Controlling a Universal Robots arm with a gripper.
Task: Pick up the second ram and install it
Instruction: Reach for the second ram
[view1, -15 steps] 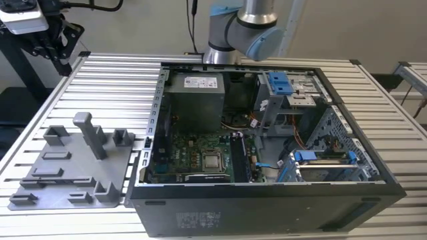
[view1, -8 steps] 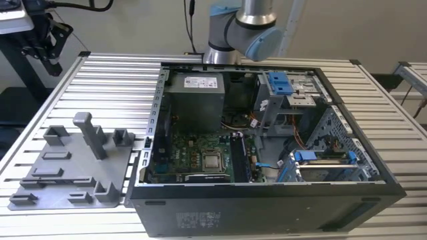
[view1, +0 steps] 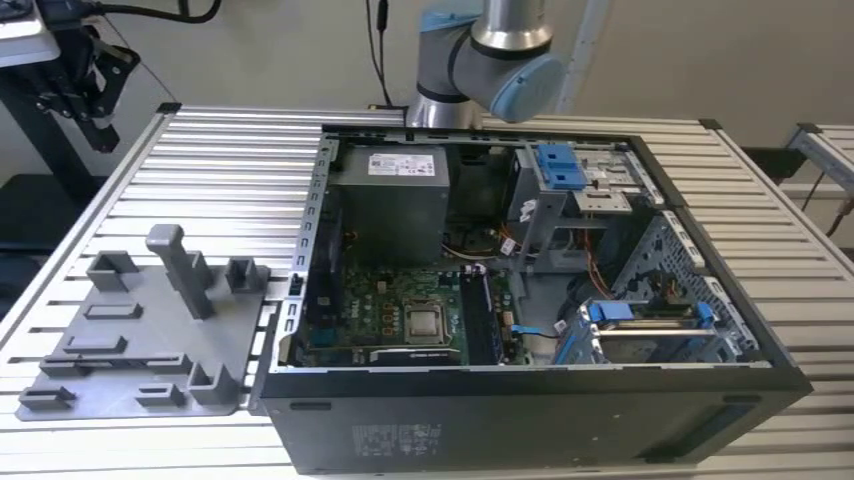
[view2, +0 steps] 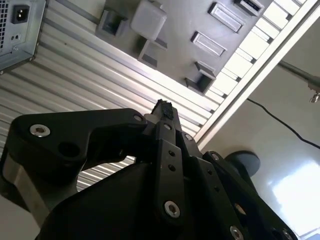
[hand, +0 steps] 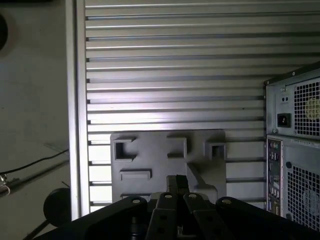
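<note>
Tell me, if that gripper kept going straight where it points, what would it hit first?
Probably the grey holder tray on the slatted table: in the first wrist view the gripper aims at it. How far off is unclear.

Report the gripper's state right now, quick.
Gripper: closed, fingers together, pointed toward the grey holder tray. Whether anything thin is pinched between them cannot be told.
</note>
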